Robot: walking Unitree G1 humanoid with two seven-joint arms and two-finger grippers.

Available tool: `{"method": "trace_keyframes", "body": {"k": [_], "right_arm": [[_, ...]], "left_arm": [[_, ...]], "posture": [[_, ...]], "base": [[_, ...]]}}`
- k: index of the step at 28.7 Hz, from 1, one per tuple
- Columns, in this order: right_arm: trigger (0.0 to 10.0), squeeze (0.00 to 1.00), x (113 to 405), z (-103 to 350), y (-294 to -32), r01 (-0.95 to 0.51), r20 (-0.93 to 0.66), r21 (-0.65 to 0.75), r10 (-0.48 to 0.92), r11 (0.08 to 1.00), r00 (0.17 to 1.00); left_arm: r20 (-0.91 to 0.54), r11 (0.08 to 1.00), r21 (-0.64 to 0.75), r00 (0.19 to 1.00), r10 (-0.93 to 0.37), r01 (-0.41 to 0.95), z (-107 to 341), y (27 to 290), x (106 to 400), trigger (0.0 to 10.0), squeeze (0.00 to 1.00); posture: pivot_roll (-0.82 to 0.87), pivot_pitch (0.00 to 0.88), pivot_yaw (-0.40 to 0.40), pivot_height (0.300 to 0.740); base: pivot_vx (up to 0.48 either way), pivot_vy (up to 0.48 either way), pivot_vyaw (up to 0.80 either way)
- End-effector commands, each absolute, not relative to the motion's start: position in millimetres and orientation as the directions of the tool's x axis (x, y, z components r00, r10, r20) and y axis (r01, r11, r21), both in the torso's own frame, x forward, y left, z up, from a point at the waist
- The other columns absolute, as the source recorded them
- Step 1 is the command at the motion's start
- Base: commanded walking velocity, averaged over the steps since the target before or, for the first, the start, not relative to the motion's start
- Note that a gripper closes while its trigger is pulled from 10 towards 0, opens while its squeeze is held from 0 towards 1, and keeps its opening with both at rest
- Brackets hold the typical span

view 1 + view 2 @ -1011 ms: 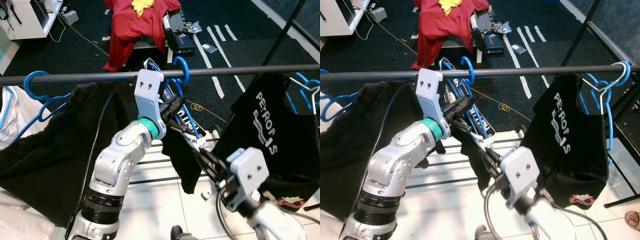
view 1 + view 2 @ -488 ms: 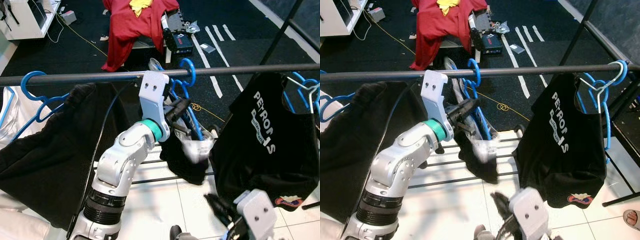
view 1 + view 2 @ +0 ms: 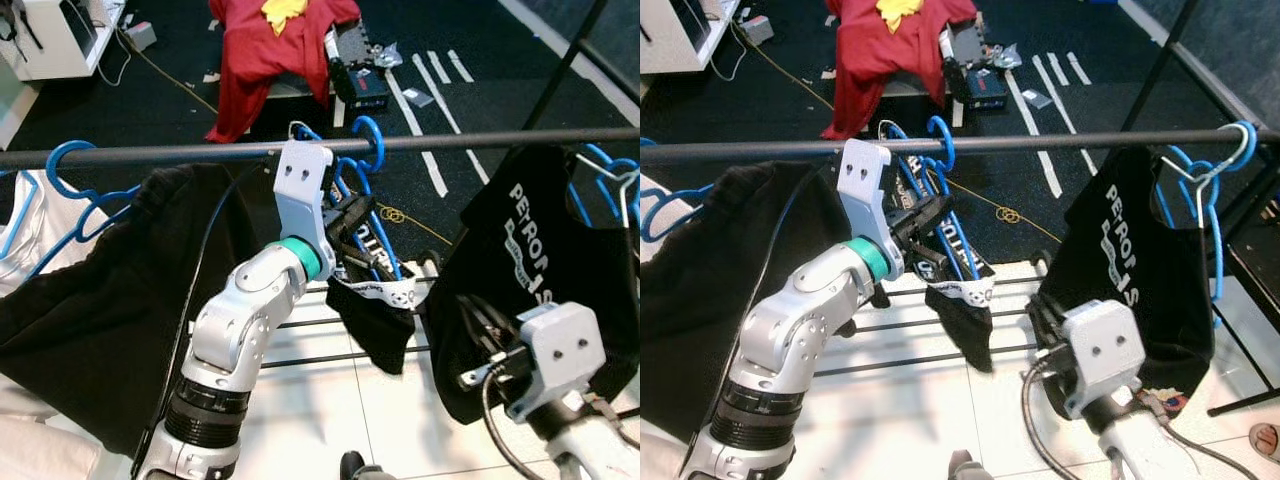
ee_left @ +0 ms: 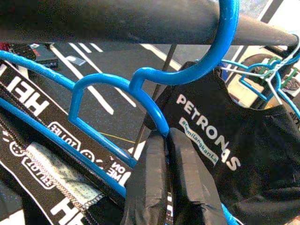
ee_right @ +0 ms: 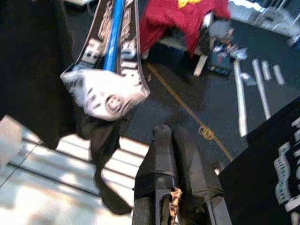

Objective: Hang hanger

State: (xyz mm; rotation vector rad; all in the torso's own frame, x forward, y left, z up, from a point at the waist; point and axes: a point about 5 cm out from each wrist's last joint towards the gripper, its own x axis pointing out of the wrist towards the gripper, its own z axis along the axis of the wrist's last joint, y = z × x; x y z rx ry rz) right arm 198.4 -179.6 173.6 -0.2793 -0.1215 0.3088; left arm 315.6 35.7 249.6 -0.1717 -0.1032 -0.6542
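A blue hanger (image 4: 154, 79) carrying a black garment with white lettered trim (image 3: 375, 320) has its hook (image 3: 372, 135) curled over the dark rail (image 3: 480, 141). My left gripper (image 3: 350, 215) is raised just under the rail and shut on the hanger's shoulder below the neck; the left wrist view shows the fingers (image 4: 150, 178) pinching the blue wire. My right gripper (image 3: 470, 308) is low on the right, in front of the black Petronas shirt (image 3: 540, 270), with its fingers (image 5: 164, 154) together and nothing between them. The garment (image 5: 105, 93) hangs a little ahead of it.
The Petronas shirt hangs on another blue hanger (image 3: 1210, 200) at the rail's right end. A large black garment (image 3: 100, 290) on a blue hanger (image 3: 70, 165) hangs at the left. The rack's lower bars (image 3: 300, 322) run below. A red garment (image 3: 270, 50) and cables lie on the dark floor.
My right gripper, at the garment's trim a second ago, came off it and now sits to the right by the Petronas shirt. The garment hangs straight down. My left arm barely moved.
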Motion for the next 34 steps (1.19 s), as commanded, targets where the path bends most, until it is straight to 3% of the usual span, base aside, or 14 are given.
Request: {"method": "trace_keyframes", "body": {"k": [1, 3, 4, 8, 13, 25, 26, 27, 28, 29, 30, 32, 33, 34], "right_arm": [[10.0, 0.70, 195.6, 167.5, -176.0, -0.315, 0.046, -0.279, 0.340, 0.907, 0.939], [10.0, 0.70, 194.6, 164.0, -174.3, -0.331, 0.036, -0.274, 0.354, 0.903, 0.935], [10.0, 1.00, 192.1, 159.7, -170.8, -0.360, 0.021, -0.252, 0.377, 0.898, 0.926], [10.0, 1.00, 174.9, 132.6, -165.9, -0.412, -0.082, -0.209, 0.404, 0.887, 0.911], [10.0, 1.00, 175.5, 122.4, -167.8, -0.399, -0.121, -0.200, 0.382, 0.895, 0.916], [10.0, 1.00, 207.3, 122.0, -158.5, -0.426, -0.070, -0.209, 0.421, 0.880, 0.904], [10.0, 0.69, 209.8, 122.7, -157.8, -0.429, -0.063, -0.215, 0.426, 0.877, 0.902], [10.0, 0.69, 209.8, 122.7, -157.8, -0.429, -0.063, -0.215, 0.426, 0.877, 0.902], [10.0, 0.00, 211.2, 123.4, -157.4, -0.433, -0.059, -0.221, 0.431, 0.874, 0.900], [10.0, 0.00, 211.2, 123.4, -157.4, -0.433, -0.059, -0.221, 0.431, 0.874, 0.900], [4.3, 0.00, 217.3, 128.2, -158.1, -0.423, -0.033, -0.244, 0.428, 0.873, 0.903], [4.3, 0.00, 217.3, 128.2, -158.1, -0.423, -0.033, -0.244, 0.428, 0.873, 0.903], [0.0, 0.00, 220.3, 129.4, -159.0, -0.413, -0.024, -0.250, 0.421, 0.876, 0.907], [0.0, 0.00, 220.3, 129.4, -159.0, -0.413, -0.024, -0.250, 0.421, 0.876, 0.907]], "left_arm": [[0.154, 0.778, -0.121, 0.786, -0.599, 0.617, 248.9, 34.3, 314.6, 0.0, 0.00], [0.154, 0.779, -0.122, 0.787, -0.597, 0.615, 249.0, 34.5, 314.4, 0.0, 0.00], [0.154, 0.779, -0.122, 0.788, -0.597, 0.614, 248.9, 34.6, 314.1, 0.0, 0.00], [0.153, 0.780, -0.124, 0.788, -0.596, 0.613, 248.8, 33.9, 313.7, 0.0, 0.00], [0.154, 0.778, -0.125, 0.786, -0.598, 0.616, 249.2, 33.3, 313.7, 0.0, 0.00], [0.155, 0.779, -0.120, 0.786, -0.598, 0.616, 250.6, 34.9, 314.1, 0.0, 0.00], [0.154, 0.781, -0.120, 0.788, -0.596, 0.614, 250.7, 35.5, 314.0, 0.0, 0.00], [0.154, 0.781, -0.120, 0.788, -0.596, 0.614, 250.7, 35.5, 314.0, 0.0, 0.00], [0.154, 0.782, -0.119, 0.790, -0.594, 0.611, 250.7, 36.0, 314.0, 0.0, 0.00], [0.154, 0.782, -0.119, 0.790, -0.594, 0.611, 250.7, 36.0, 314.0, 0.0, 0.00], [0.154, 0.786, -0.120, 0.794, -0.589, 0.606, 250.5, 37.0, 313.9, 0.0, 0.00], [0.154, 0.786, -0.120, 0.794, -0.589, 0.606, 250.5, 37.0, 313.9, 0.0, 0.00], [0.154, 0.787, -0.120, 0.795, -0.587, 0.605, 250.3, 37.1, 313.9, 0.0, 0.00], [0.154, 0.787, -0.120, 0.795, -0.587, 0.605, 250.3, 37.1, 313.9, 0.0, 0.00]], "posture": [[-0.17, 0.181, 0.072, 0.740], [-0.17, 0.184, 0.071, 0.740], [-0.16, 0.184, 0.071, 0.740], [-0.17, 0.189, 0.071, 0.740], [-0.17, 0.190, 0.075, 0.740], [-0.14, 0.188, 0.085, 0.740], [-0.14, 0.188, 0.085, 0.740], [-0.14, 0.188, 0.085, 0.740], [-0.14, 0.188, 0.085, 0.740], [-0.14, 0.188, 0.085, 0.740], [-0.14, 0.188, 0.080, 0.740], [-0.14, 0.188, 0.080, 0.740], [-0.14, 0.188, 0.080, 0.740], [-0.14, 0.188, 0.080, 0.740]], "base": [[0.000, 0.000, 0.00], [0.000, 0.000, 0.00], [0.000, 0.000, 0.00], [0.000, 0.000, 0.00], [0.000, 0.000, 0.00], [0.000, 0.000, 0.00], [0.000, 0.000, 0.00], [0.000, 0.000, 0.00], [0.000, 0.000, 0.00], [0.000, 0.000, 0.00], [0.000, 0.000, 0.00], [0.000, 0.000, 0.00], [0.000, 0.000, 0.00], [0.000, 0.000, 0.00]]}}
